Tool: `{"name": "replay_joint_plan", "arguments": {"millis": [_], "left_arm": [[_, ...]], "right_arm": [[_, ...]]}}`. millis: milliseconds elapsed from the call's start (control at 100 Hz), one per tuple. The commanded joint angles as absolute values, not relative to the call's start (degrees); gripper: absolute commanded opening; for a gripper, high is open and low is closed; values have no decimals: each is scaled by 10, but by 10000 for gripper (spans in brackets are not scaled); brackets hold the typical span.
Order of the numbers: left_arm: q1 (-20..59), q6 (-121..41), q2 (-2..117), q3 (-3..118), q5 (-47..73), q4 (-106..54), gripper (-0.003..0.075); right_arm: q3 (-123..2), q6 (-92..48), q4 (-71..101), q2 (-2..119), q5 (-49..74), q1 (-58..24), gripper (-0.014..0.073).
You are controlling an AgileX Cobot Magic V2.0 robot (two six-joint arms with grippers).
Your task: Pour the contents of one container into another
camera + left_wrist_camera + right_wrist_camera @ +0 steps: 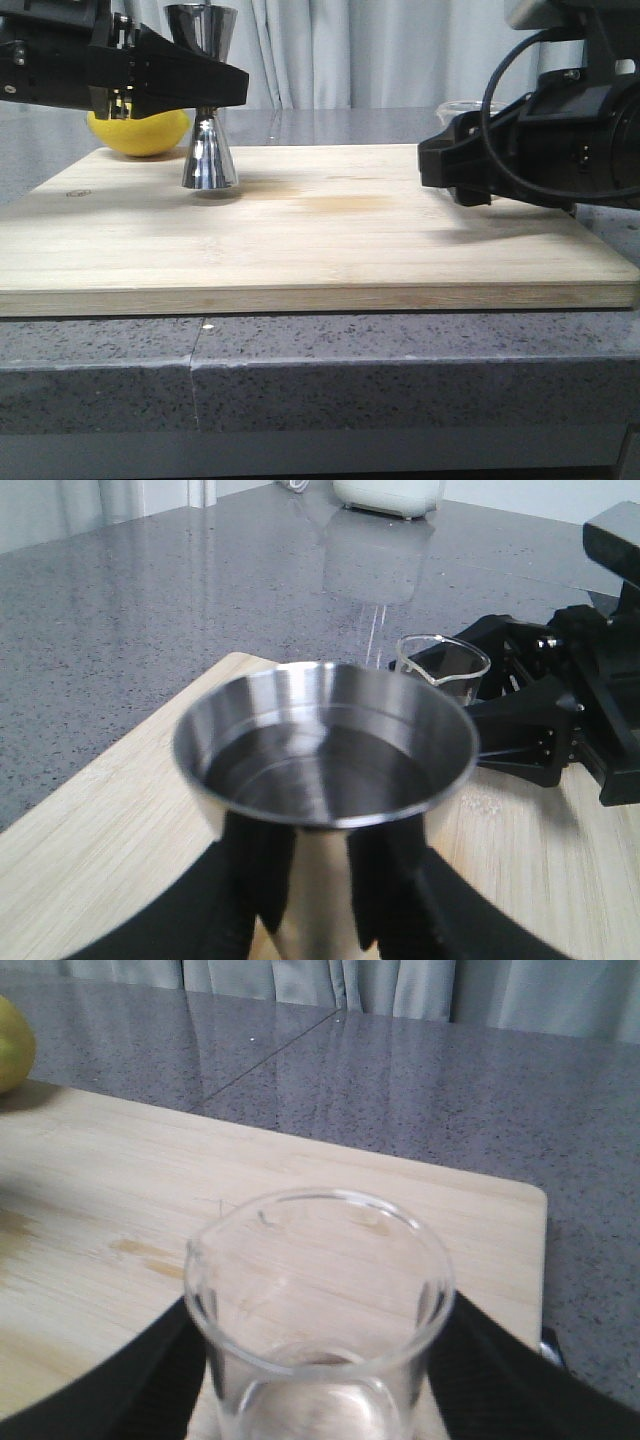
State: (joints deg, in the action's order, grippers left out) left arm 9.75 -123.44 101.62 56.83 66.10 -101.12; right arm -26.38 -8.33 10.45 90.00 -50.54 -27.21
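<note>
The shiny metal hourglass cup (209,150) stands upright on the wooden board (330,230) at the back left. My left gripper (210,88) is shut on its narrow waist, a black finger (262,865) on either side of the cup (322,750). A faint level line shows inside its upper bowl. At the board's right side my right gripper (428,165) is opening around the clear glass beaker (320,1290), which looks empty, with its lip towards the cup. In the front view only the beaker's rim (467,105) shows above the gripper. The left wrist view has the beaker (443,665) just beyond the cup.
A yellow lemon (140,130) lies behind the metal cup at the board's back left corner. The board rests on a grey speckled counter (320,370). A white appliance (388,494) stands far off on the counter. Curtains hang behind.
</note>
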Motion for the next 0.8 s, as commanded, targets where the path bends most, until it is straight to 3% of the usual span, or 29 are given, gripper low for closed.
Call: {"name": "replay_joint_plan", "arguments": {"millis": [0,120,790], "left_arm": [[102,-1232,994,585,728,-1055,187],[102,-1232,994,585,728,-1055,187],[102,-1232,994,585,728,-1055,187]], "right_arm": [[-275,-82,95,884,-558,-272,547],[-270,-82,95,874,-556,-272,627],[-208,-82,95,701,-544,-272,625]]}}
